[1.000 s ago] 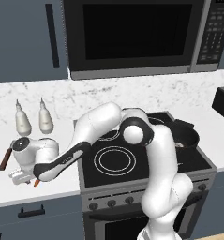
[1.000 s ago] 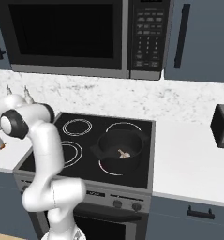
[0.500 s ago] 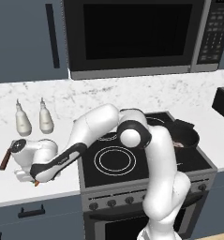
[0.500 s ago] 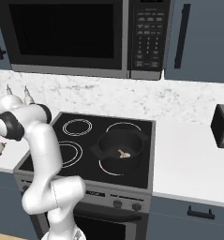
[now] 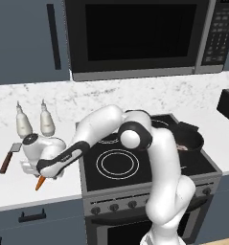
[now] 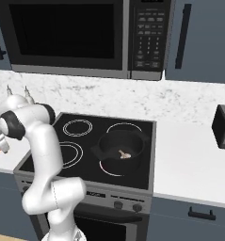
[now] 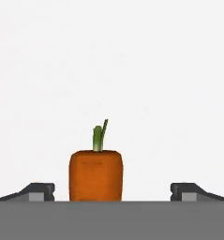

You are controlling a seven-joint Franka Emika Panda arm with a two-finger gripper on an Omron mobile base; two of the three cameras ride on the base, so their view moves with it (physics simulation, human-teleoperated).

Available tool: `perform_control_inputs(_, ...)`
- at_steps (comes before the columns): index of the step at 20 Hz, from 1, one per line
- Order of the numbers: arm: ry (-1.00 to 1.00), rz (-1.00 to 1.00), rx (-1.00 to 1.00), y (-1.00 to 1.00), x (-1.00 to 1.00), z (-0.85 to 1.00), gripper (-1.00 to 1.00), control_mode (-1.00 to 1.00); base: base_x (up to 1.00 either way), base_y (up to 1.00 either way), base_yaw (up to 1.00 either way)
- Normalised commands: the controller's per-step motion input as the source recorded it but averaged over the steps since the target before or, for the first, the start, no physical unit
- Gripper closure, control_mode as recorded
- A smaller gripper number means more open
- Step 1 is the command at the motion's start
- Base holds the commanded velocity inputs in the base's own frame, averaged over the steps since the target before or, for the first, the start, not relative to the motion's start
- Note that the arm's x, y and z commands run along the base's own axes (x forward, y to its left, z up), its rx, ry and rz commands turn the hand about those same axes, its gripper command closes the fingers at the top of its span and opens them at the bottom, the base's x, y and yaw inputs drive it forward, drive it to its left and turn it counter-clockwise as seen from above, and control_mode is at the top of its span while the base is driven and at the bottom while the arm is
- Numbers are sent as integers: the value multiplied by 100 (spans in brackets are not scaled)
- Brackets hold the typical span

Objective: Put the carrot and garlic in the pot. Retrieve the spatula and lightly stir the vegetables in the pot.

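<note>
The orange carrot (image 7: 95, 174) lies on the white counter left of the stove, its green stub pointing away in the hand view. My gripper (image 7: 112, 193) is open and straddles it, one fingertip (image 7: 38, 191) on each side with gaps to the carrot. From the left base view the gripper (image 5: 38, 175) points down over the carrot (image 5: 40, 183). The spatula (image 5: 9, 157) lies just left of the hand. The black pot (image 6: 121, 147) sits on the stove's front right ring with the pale garlic (image 6: 124, 154) inside.
Two white bottles (image 5: 23, 125) stand behind the hand against the wall. A black toaster (image 6: 223, 126) sits on the right counter. The microwave (image 5: 135, 38) hangs above the stove. The counter's front edge runs close below the carrot.
The hand has moved a little higher over the carrot. The jaws have stayed wide, and the carrot has not moved.
</note>
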Motion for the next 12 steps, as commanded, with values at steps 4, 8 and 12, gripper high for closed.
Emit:
perform_control_inputs(4, 7, -7, 1, -2, 29, -54, 100, -100, 0, 0, 0)
perform_control_inputs(8, 14, -1, 0, 0, 1, -14, 100, -100, 0, 0, 0)
perform_control_inputs(12, 0, 0, 0, -33, -19, 6, 100, -100, 0, 0, 0)
